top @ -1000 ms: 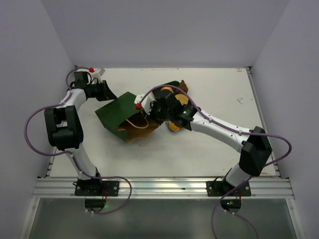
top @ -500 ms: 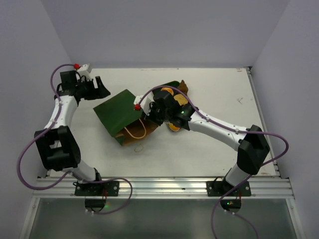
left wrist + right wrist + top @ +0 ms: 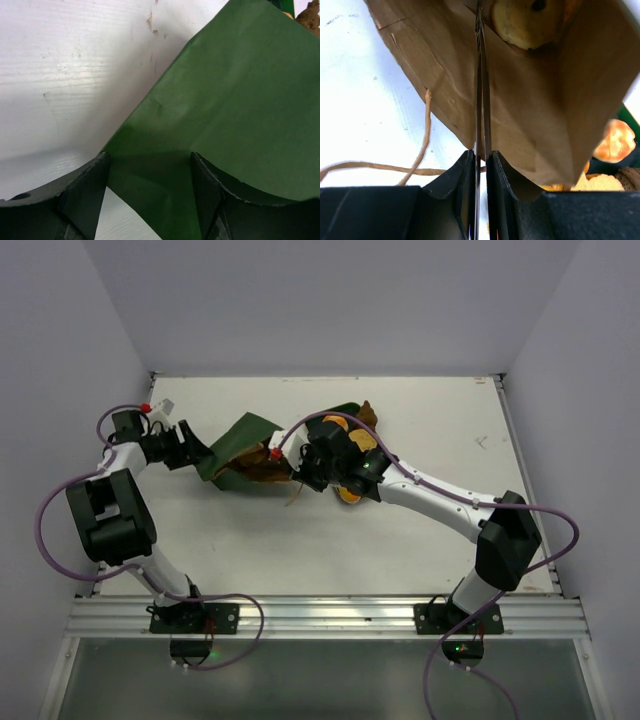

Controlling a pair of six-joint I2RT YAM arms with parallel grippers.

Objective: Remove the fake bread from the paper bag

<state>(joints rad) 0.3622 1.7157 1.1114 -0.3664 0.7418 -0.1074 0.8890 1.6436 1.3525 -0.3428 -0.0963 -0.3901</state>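
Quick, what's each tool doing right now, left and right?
Left tool: open, straddling an end of the paper bag.
Right tool: closed on the paper bag's wall.

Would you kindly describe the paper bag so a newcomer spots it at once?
On the white table, look left of centre, between the left gripper and right gripper. The paper bag lies there: dark green outside, brown kraft inside, tan cord handles, unlike the flat green tray nearby.
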